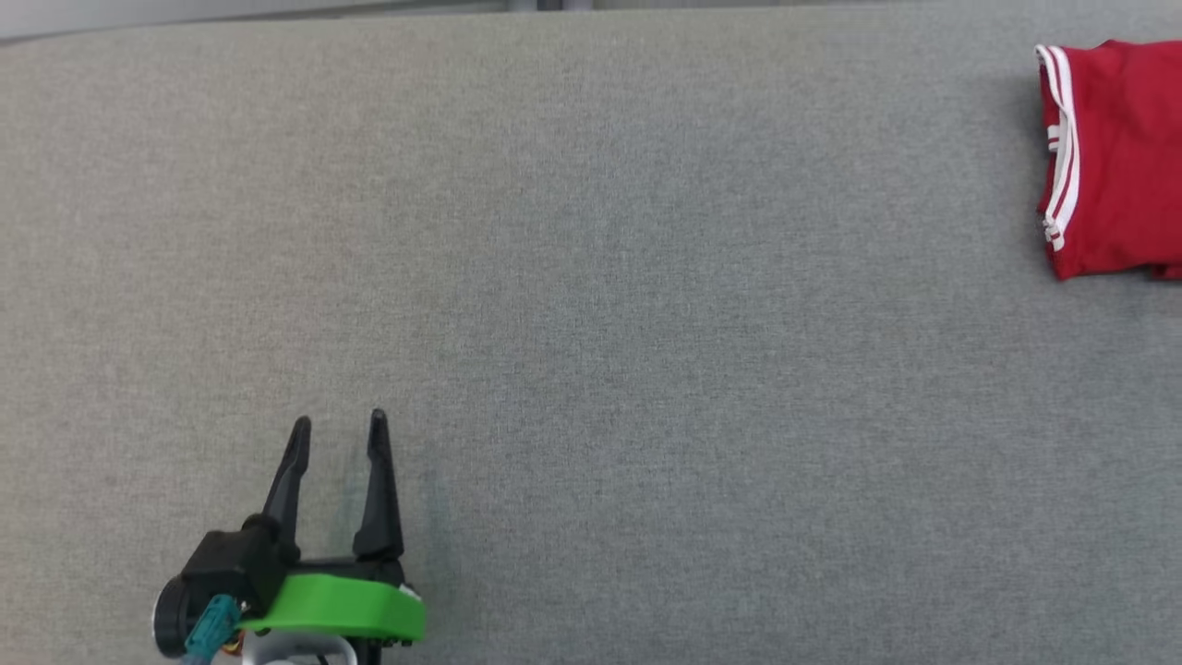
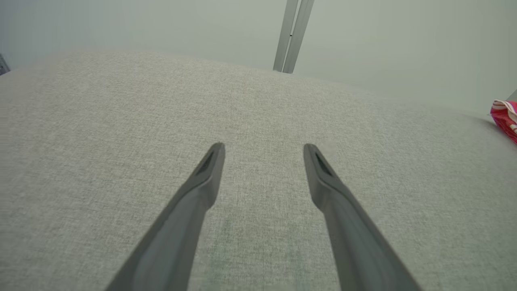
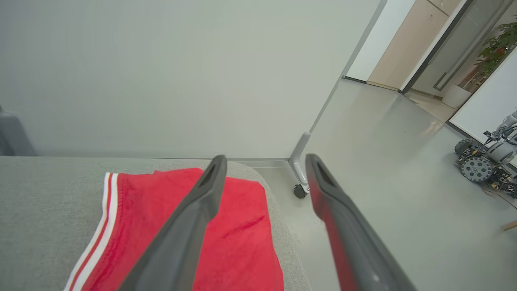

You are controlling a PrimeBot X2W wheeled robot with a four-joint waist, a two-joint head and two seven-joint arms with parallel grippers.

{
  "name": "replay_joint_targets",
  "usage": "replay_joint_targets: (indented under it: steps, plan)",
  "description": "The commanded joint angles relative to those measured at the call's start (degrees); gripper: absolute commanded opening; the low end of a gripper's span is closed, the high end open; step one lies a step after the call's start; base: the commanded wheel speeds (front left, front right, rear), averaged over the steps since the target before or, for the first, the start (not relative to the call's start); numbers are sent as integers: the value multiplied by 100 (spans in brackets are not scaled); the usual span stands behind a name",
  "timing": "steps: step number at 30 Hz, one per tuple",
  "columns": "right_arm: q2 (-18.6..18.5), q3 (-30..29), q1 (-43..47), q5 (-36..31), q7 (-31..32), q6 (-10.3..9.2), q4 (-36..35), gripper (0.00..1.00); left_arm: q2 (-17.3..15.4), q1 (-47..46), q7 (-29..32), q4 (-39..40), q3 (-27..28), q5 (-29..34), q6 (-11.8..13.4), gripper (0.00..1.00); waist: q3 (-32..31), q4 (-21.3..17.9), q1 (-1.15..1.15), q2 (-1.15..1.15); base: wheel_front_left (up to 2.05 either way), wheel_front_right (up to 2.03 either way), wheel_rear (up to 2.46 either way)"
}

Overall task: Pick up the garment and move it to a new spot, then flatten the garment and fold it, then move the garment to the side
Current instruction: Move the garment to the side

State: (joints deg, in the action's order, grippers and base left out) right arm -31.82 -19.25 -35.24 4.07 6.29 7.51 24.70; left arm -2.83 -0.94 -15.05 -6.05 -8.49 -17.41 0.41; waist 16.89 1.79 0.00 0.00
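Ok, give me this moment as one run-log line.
garment: folded, flat, right end of table | left gripper: open, empty, over table | right gripper: open, empty, near garment

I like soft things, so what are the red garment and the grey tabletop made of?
The red garment looks like soft, matte knit cloth, with white striped trim and small creases; probably sportswear fabric, though I can't be sure. The grey tabletop seems covered in woven textile: a fine speckled weave shows, with no shine.

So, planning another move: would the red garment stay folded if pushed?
Probably not: the red fabric garment with white stripes looks soft, likely bunching on the textured grey cloth surface. Lifted by one edge, its layers would probably droop.
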Motion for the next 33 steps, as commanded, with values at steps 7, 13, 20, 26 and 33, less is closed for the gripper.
replay_joint_targets:
  steps: [7,13,20,26,33]
  plan:
    - [771,252,1512,98,-1951,-5,-520,100,-15,428,-14,-63,327,99,135,100,-772,-204,0,0,0,0,0]
    - [1661,602,2668,-82,-2147,-7,-1466,100,-16,676,-14,-83,642,246,131,100,-1032,-338,0,0,0,0,0]
    - [2359,907,3784,-189,-2147,-5,-2117,100,-16,797,-14,35,975,372,187,100,-1270,-342,0,0,0,0,0]
    - [2616,1151,4288,-293,-2147,-5,-1994,100,-15,1074,-14,112,1230,346,215,100,-1651,-434,0,0,0,0,0]
    - [2724,1336,4315,-335,-2148,-6,-1961,100,-16,1180,-14,42,1298,286,155,100,-1782,-478,0,0,0,0,0]
